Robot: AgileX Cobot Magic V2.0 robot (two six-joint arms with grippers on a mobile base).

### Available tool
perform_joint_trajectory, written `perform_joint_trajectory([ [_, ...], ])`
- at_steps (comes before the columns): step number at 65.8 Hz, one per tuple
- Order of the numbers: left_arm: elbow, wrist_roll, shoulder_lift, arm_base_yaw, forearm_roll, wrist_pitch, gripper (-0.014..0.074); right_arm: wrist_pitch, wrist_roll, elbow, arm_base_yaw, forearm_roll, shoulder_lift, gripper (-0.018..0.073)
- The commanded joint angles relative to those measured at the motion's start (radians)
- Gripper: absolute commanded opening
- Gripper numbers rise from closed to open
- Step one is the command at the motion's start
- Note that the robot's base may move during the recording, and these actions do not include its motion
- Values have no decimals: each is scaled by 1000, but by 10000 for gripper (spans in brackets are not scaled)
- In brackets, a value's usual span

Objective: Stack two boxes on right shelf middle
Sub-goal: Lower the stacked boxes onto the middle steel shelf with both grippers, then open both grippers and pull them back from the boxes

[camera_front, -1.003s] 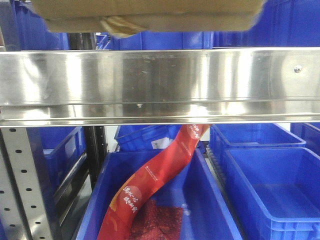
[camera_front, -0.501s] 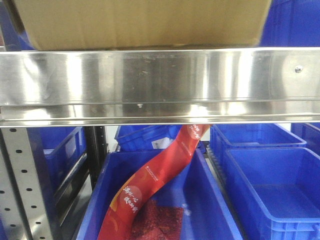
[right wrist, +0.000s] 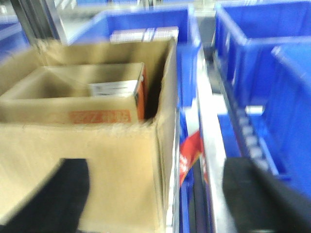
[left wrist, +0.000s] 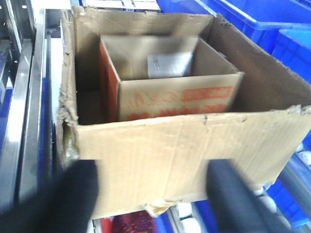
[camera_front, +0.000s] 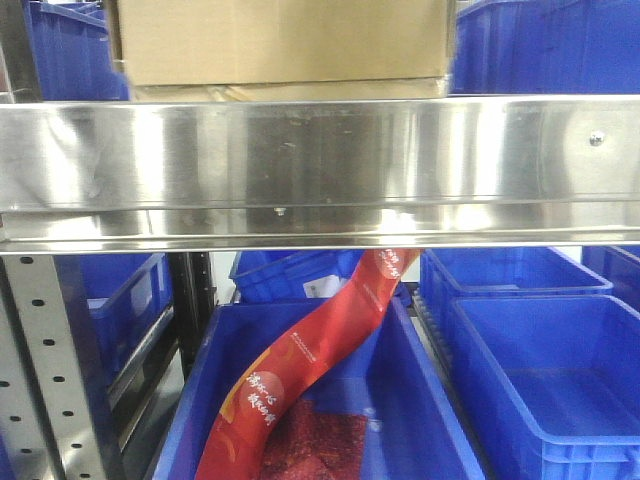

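**Boxes nested and sitting on the steel tier, both grippers spread in front of the near wall**

Starting at the left of the front view, the punched upright (camera_front: 45,370) rises at about 8 o'clock and carries the shelf (camera_front: 320,165), whose broad shiny rail runs straight across the middle; right above it, at 12 o'clock, the big brown box (camera_front: 285,42) sits square on the tier, its lower edge meeting the rail line, which is why I judge it is bearing on the shelf rather than hanging

Over to the left wrist view: the left gripper (left wrist: 153,194) shows two dark fingers at 7 and 5 o'clock, spread wide with nothing pinched between them, straddling the front face of that open carton (left wrist: 184,150); the smaller box (left wrist: 170,92) with red print sits inside it, pushed toward the back, so the stack here is one carton nested in the other; a torn tape flap (left wrist: 158,206) hangs at the bottom edge, at 6 o'clock

On to the right wrist view, blurred: the right gripper (right wrist: 160,199) also has its fingers well apart, one at 7 o'clock over the cardboard, one at 5 o'clock out over the blue bins (right wrist: 272,73); it grips nothing that I can see

My read is that the placing is all but done, and the open fingers suit letting go cleanly; the red packet (camera_front: 300,370) trails in the bin below, well clear
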Motion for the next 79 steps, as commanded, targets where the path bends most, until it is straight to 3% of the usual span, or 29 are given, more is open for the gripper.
perform_joint_trajectory([
  [1,-8,3,-2,-6,-4,-5,76,14,0,-7,-4,-10,-6,-8],
  [4,-8,3,-2,-6,-18,-3,-53,17,0,-7,-4,-10,-3,-174],
  [6,-8,3,-2,-6,-31,0,-109,17,-2,-7,-4,-10,-3,-159],
  [18,-5,4,-34,-7,-39,-17,-111,-2,-2,-1,-4,-4,-28,-161],
  [26,56,-24,-76,-73,-4,-113,-111,-83,-2,90,-33,-4,-95,-161],
  [30,115,-93,-102,-123,79,-170,-111,-178,-2,168,-56,-4,-142,-161],
  [39,296,-318,-180,-213,351,-306,-111,-337,-2,355,-89,-29,-259,-161],
  [43,403,-380,-228,-227,413,-416,-111,-412,-2,426,-94,-69,-308,-161],
  [53,675,-392,-348,-222,411,-663,-111,-606,-9,602,-94,-96,-399,-161],
  [60,840,-392,-431,-222,412,-777,-111,-705,-9,724,-94,-96,-465,-161],
  [79,1086,-392,-696,-222,406,-802,-111,-685,-9,825,-94,-96,-631,-161],
])
